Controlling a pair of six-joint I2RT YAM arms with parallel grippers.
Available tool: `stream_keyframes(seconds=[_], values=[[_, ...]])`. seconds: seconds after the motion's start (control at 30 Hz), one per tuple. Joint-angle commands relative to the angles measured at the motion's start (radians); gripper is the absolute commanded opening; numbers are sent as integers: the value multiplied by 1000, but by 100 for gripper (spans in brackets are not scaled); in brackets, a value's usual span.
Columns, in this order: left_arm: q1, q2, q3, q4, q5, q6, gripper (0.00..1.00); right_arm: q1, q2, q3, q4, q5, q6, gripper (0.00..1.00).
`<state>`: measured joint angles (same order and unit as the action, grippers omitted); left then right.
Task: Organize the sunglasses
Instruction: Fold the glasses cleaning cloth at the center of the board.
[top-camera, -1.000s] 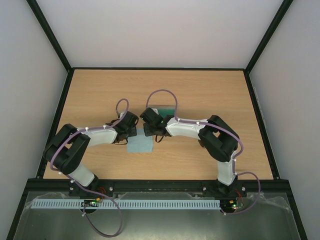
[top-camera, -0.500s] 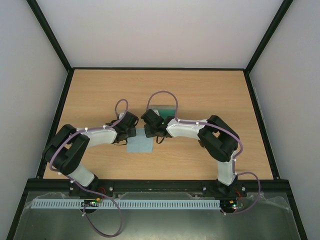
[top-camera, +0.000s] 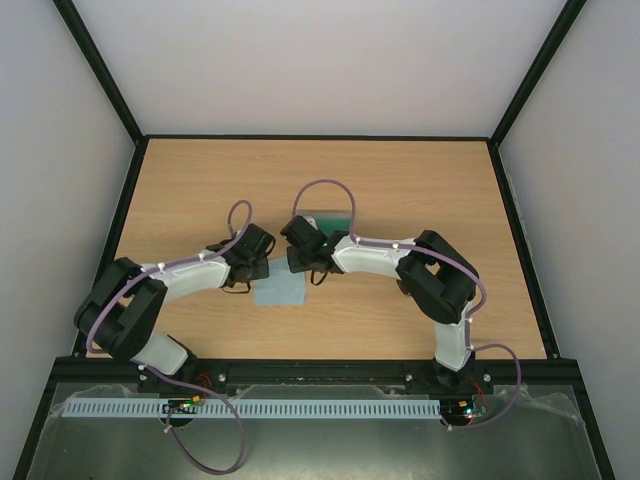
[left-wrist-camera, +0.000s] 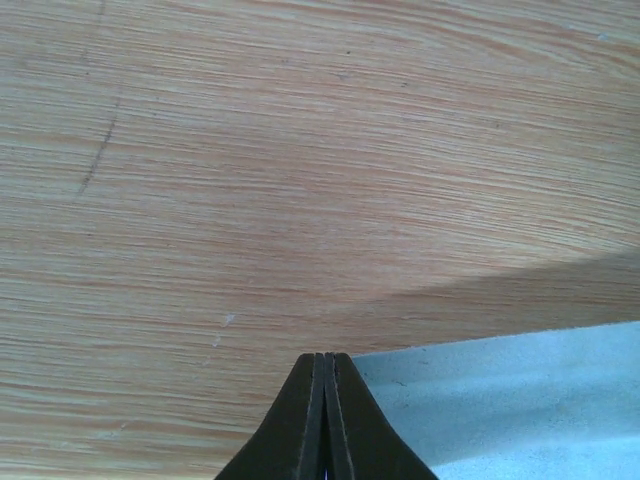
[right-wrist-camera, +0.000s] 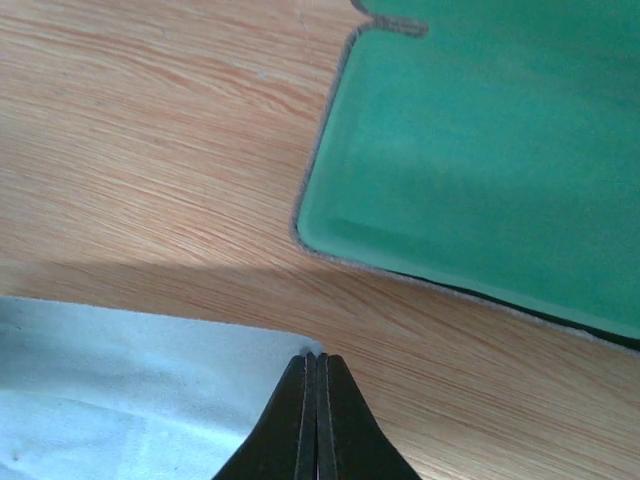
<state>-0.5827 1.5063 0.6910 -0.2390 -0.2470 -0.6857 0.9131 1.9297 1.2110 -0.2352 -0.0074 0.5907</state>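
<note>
The sunglasses are likely the brown bit partly showing from under the right arm in the top view. The light blue cloth (top-camera: 279, 291) lies on the table between the two grippers. My left gripper (top-camera: 262, 268) is shut at the cloth's far left corner; in the left wrist view the cloth (left-wrist-camera: 520, 390) meets the closed fingertips (left-wrist-camera: 327, 357). My right gripper (top-camera: 297, 263) is shut on the far right corner; a bit of cloth (right-wrist-camera: 110, 380) pokes past its tips (right-wrist-camera: 316, 356). The open case with green lining (right-wrist-camera: 490, 150) lies just beyond the right gripper, also showing in the top view (top-camera: 331, 220).
The wooden table (top-camera: 420, 190) is fenced by a black frame, with white walls at the left, right and back. The two arms bend in toward the middle and their wrists are close together.
The left arm's elbow has swung a little left and lower. Both grippers stay at the cloth's far corners, and the cloth's far edge looks slightly drawn in.
</note>
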Motion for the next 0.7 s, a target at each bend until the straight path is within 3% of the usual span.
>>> stream_keyframes(seconds=[0.0, 0.67], values=[[11, -20, 30, -42, -6, 16, 2, -7, -14, 43, -23, 26, 0, 1], [53, -69, 66, -43, -8, 41, 2, -25, -32, 66, -47, 39, -8, 1]])
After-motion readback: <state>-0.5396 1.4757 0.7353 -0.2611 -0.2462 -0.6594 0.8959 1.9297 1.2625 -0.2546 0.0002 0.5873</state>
